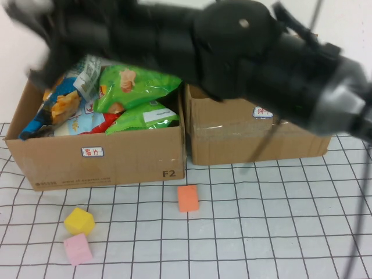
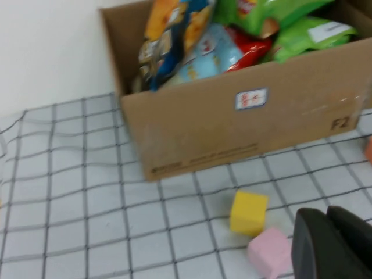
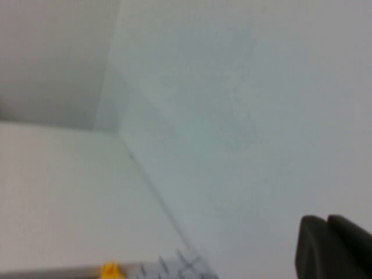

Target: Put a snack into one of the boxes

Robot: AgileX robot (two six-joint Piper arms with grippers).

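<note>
The left cardboard box (image 1: 104, 160) is heaped with snack bags: green ones (image 1: 133, 84) and a blue and orange one (image 1: 58, 107). The right cardboard box (image 1: 256, 136) stands beside it, and I see no snacks in it. My right arm (image 1: 232, 40) sweeps blurred across the top of the high view, above both boxes. My right gripper (image 3: 325, 220) is shut and empty, facing a white wall. My left gripper (image 2: 325, 212) is shut and empty, well above the table in front of the full box (image 2: 232, 133), with a pink cube (image 2: 269, 253) in its view.
An orange cube (image 1: 188, 198), a yellow cube (image 1: 79, 221) and a pink cube (image 1: 77, 249) lie on the white gridded tabletop (image 1: 279, 232) in front of the boxes. The yellow cube (image 2: 249, 212) also shows in the left wrist view. A white wall stands behind the boxes.
</note>
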